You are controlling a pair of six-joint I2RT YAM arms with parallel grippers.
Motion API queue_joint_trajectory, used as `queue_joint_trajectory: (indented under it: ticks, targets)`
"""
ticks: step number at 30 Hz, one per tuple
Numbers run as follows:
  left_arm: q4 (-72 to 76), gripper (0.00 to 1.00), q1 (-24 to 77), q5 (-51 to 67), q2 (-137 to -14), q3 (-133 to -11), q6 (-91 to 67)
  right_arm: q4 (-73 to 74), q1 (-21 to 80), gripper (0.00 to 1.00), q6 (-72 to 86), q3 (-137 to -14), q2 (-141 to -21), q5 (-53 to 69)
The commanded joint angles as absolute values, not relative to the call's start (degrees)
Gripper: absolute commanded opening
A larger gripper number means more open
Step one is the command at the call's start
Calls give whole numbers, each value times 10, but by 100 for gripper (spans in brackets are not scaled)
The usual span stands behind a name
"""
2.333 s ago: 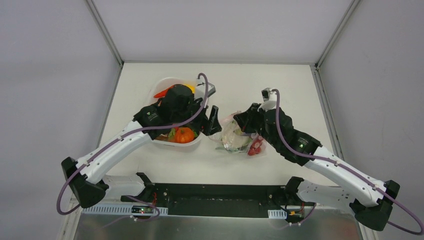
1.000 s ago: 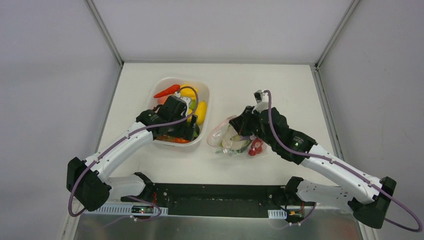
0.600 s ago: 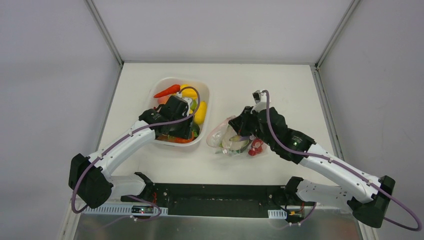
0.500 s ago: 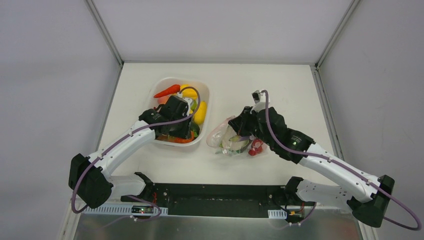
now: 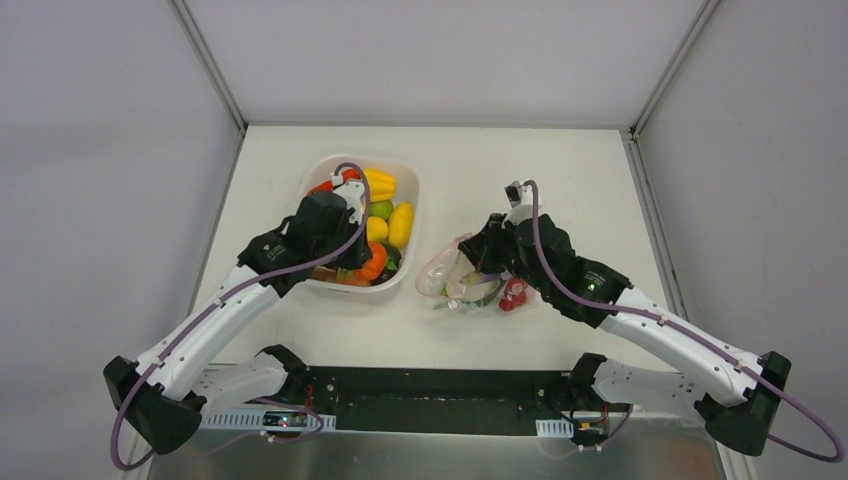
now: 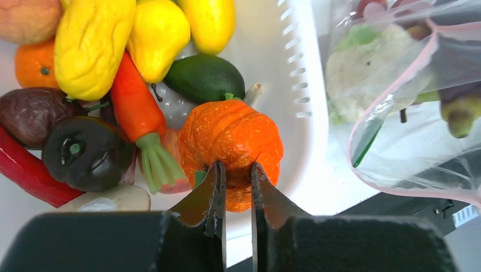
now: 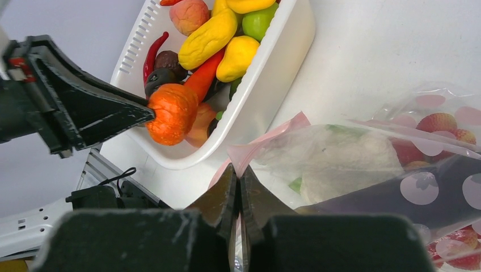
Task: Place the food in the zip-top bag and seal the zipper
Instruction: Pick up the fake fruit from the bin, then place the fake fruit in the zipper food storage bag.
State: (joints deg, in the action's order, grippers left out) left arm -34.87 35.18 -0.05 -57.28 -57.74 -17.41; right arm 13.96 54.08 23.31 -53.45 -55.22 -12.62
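Left pincer (image 6: 236, 169): jaws narrowed to a slim gap, tips pinched on the near edge of the orange toy pumpkin (image 6: 232, 133). The pumpkin sits among the other food in the white tub (image 6: 303, 141).

Right pincer (image 7: 238, 171): jaws tight together, clamped on the zip-top bag (image 7: 368, 153) at a corner of its pink zipper (image 7: 266, 139).

My overhead camera hides both sets of fingertips under the wrists. It shows only the tub and bag just beside each other on the counter (image 5: 480, 160).

The right wrist view shows the left fingers meeting the pumpkin from the side. The left wrist view shows the zipper bowed into a loop, mouth open.

The bag lies beyond the tub's slotted wall, up and right of my left fingertips. It holds a pale cauliflower (image 7: 340, 161) and strawberries (image 7: 437, 122).
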Motion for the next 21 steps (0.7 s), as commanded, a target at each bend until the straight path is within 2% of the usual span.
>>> queue_joint_trajectory:
  ticks: [1,3,9,15,21]
  targets:
    - [-322,6,351,13,-550,-600,-185,133,538,3,228,-561,-542,-130]
    - [-322,1,350,19,-550,-602,-188,131,538,4,228,-561,-544,-130]
    - [-269,0,351,99,-535,-602,-217,131,538,3,230,-559,-539,-138]
    - [-87,0,360,223,-533,-557,-319,128,538,3,230,-560,-541,-138]
    - [30,0,399,240,-586,-544,-361,125,537,4,230,-561,-540,-137]
